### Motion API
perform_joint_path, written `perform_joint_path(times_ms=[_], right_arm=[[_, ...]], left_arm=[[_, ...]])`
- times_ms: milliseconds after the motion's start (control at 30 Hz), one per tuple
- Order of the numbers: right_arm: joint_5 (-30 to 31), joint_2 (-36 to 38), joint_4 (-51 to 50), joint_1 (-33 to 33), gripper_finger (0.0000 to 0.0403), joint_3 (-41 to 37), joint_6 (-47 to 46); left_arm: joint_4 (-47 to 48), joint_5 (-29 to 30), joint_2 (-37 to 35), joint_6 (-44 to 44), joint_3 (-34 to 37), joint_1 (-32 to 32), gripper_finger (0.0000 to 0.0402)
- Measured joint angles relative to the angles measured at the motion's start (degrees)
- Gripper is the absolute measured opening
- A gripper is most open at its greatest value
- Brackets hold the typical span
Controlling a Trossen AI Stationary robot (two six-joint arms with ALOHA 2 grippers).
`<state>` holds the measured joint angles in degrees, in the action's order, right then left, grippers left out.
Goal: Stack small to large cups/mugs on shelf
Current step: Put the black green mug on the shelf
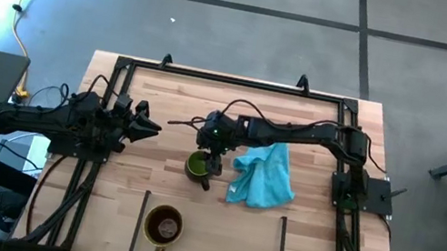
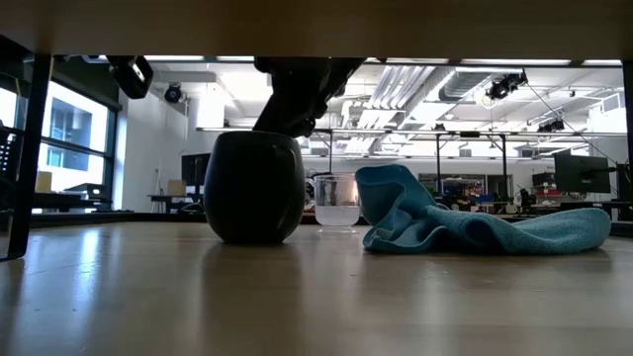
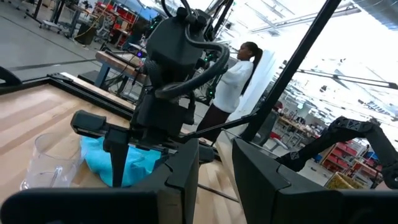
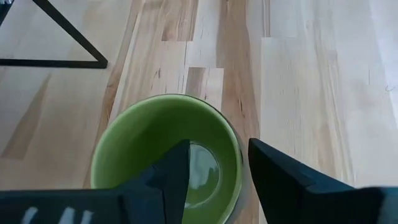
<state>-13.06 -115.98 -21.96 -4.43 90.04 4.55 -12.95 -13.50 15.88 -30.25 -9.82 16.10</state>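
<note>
The green mug (image 1: 196,165), dark on the outside (image 2: 254,188), stands upright on the table's middle. My right gripper (image 4: 217,162) is open above it, one finger inside the mug and one outside. The clear glass cup (image 2: 336,203) stands upright behind the mug, beside the cloth. The brown mug (image 1: 162,226) stands on the shelf (image 1: 221,245) in a bay by the near edge, its handle toward that edge. My left gripper (image 1: 149,126) waits nearly shut at the table's left, holding nothing. My right gripper comes at the green mug slanting down from the table's right. Its fingers straddle the mug's wall at the rim (image 4: 235,140). I cannot tell whether either finger touches the wall. The mug stands on its base on the table.
A crumpled turquoise cloth (image 1: 262,177) lies just right of the green mug. Thin black bars (image 1: 280,246) divide the shelf into bays. A black frame (image 1: 232,79) runs round the table. A person (image 3: 233,81) stands in the room beyond.
</note>
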Motion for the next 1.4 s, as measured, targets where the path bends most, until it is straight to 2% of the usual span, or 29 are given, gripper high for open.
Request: perform_joint_path(times_ms=[667,800,1167,1400], right_arm=[[-0.21,-1.91,1.19,-0.07,0.0143,0.04,-1.7],[0.2,-1.91,0.88,-0.07,0.0119,0.04,-1.66],[-0.02,-1.89,-0.09,-0.11,0.0013,0.11,-0.26],[-0.46,-1.78,-2.71,-0.13,0.0008,0.16,0.03]], left_arm=[[-0.07,0.02,-0.02,0.39,0.0,0.0,0.0085],[-0.05,0.0,-0.02,0.39,0.0,0.0,0.0085],[-0.02,0.01,-0.02,0.39,0.0,0.0,0.0085],[-0.02,0.02,-0.02,0.39,0.0,0.01,0.0085]])
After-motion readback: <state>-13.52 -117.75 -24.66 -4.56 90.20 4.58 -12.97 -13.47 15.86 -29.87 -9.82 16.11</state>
